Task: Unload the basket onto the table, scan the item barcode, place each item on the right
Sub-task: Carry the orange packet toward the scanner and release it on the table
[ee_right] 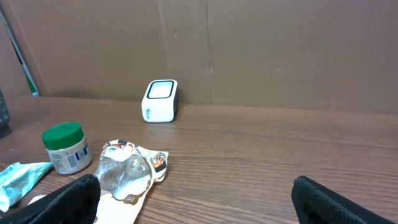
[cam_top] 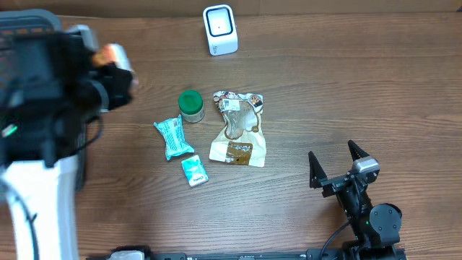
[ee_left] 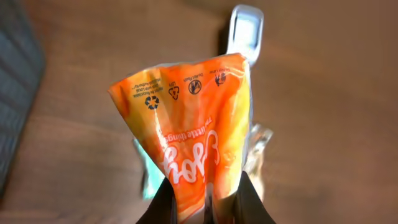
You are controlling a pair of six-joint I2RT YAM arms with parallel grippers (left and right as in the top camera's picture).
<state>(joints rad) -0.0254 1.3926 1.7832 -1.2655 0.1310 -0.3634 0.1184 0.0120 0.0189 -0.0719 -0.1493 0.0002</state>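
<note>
Holds pouch (ee_left: 186,137) in left jaws, pinched shut on its near end, up off the desk (cam_top: 325,87) at about 10 o'clock overhead. Has right jaws spread wide and empty down at 5 o'clock, well apart from everything.

Finds scanner (cam_top: 219,29) standing at 12 o'clock on the desk: from pouch, toward 2 to 3 o'clock overhead, and at about 1 o'clock just past pouch's far edge in the left wrist view. Runs pouch's long axis from the jaws at 6 o'clock out to 12, so roughly in line with scanner.

Shows only recycling marks and lettering on the face toward the wrist camera; no barcode in sight there, so likely on the hidden side.

Judged from this: mid-carry to the items at desk centre, with left arm by far the nearer. Calls, probably, for moving on toward 4 o'clock and letting pouch go beside the jar and bag.

Also at desk centre, apart from pouch: jar (cam_top: 190,105), bag (cam_top: 238,130), packets (cam_top: 173,137).
</note>
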